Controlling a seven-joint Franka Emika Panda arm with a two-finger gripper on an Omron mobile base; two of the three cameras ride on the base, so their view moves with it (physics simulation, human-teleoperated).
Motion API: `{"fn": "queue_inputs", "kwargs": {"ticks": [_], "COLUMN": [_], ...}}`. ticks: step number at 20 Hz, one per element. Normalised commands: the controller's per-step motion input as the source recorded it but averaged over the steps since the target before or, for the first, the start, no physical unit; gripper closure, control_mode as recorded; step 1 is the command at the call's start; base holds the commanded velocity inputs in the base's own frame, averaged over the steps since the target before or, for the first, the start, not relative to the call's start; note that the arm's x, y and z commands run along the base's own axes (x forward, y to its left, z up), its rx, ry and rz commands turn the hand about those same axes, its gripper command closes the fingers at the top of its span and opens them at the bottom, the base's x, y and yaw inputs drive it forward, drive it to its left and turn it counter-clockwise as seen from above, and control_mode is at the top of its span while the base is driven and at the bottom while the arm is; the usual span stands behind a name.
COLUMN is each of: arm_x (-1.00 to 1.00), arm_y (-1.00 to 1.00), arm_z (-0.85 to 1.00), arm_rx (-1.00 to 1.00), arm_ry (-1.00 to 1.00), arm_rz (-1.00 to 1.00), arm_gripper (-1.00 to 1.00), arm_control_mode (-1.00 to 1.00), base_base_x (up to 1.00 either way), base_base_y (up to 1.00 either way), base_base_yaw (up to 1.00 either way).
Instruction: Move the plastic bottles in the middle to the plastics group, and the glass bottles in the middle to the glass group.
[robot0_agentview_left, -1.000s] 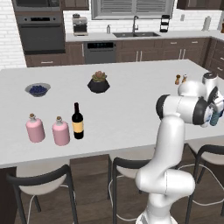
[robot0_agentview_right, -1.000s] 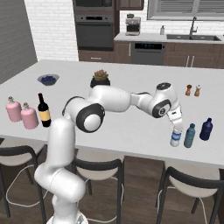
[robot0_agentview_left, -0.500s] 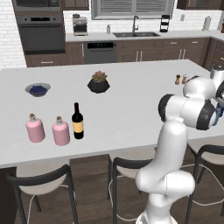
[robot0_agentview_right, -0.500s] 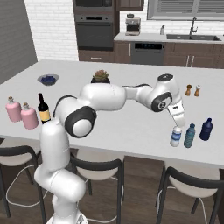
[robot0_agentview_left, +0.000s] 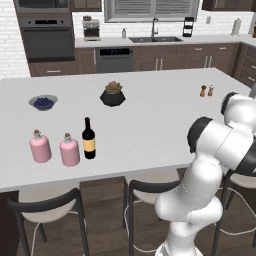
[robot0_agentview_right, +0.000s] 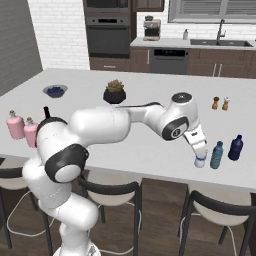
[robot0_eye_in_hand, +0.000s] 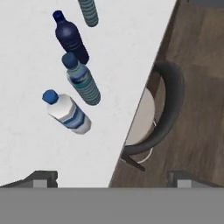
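1. Standing near the tabletop edge, the clear water bottle is ahead of the pincer; the teal bottle and the dark blue bottle are just past it.
2. The hand view shows the pincer's tips wide apart, holding nothing.
3. The left base view shows the wine bottle just beside the two pink flasks, far from the water bottle.

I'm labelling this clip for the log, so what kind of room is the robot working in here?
A home kitchen, rendered in simulation. A built-in wall oven and a sink with faucet line the back wall, and the robot works at a white island counter with stools tucked under its near edge.
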Motion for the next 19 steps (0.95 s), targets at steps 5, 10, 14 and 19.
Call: {"fn": "queue_inputs", "kwargs": {"ticks": [5,10,14,19], "arm_x": [-0.67,-0.55,-0.45,-0.37], "arm_y": [0.54,0.72,1.0,1.0], "arm_z": [0.0,0.0,0.05,0.09], "arm_rx": [0.0,0.0,-0.05,-0.09], "arm_ry": [0.0,0.0,0.0,0.05], "arm_rz": [0.15,0.18,0.31,0.48], "arm_gripper": [-1.0,-1.0,-1.0,-1.0], "arm_control_mode": [-1.0,-1.0,-1.0,-1.0], "base_base_x": [0.0,0.0,0.0,0.0], "base_base_y": [0.0,0.0,0.0,0.0], "base_base_yaw": [0.0,0.0,0.0,0.0]}}
